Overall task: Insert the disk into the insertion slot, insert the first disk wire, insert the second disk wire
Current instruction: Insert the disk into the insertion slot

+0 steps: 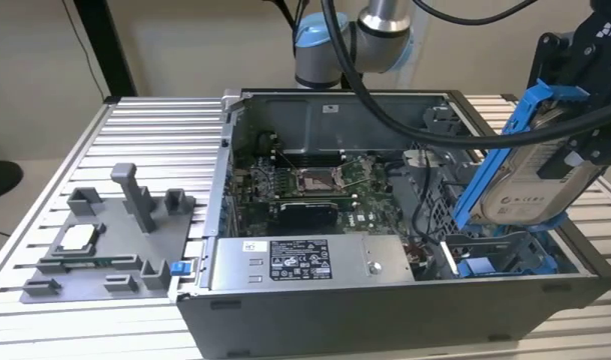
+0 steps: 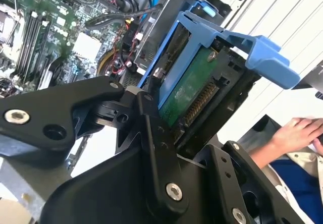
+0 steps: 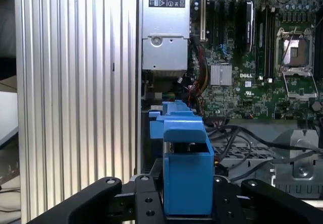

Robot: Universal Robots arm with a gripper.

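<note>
The disk point(image 1: 531, 187), a silver drive in a bright blue frame point(image 1: 506, 142), hangs tilted on edge above the open computer case point(image 1: 386, 315), at the exterior view's right. My gripper point(image 1: 578, 139) is shut on the disk from above. In the second wrist view the black fingers point(image 2: 154, 133) clamp the disk's green board side point(image 2: 189, 93). In the first wrist view the blue frame point(image 3: 186, 163) stands between the finger links. Below the disk is the insertion slot point(image 1: 501, 251), a metal bay with a blue part at its foot. Loose cables point(image 1: 422, 251) lie beside the bay; I cannot tell which are the disk wires.
A silver labelled power-supply box point(image 1: 305, 262) lies along the case's front wall, with the motherboard point(image 1: 316, 187) behind it. A grey fixture plate point(image 1: 105, 240) with upright holders sits on the ribbed table at the exterior view's left. A person's hand point(image 2: 298, 133) shows beyond the table.
</note>
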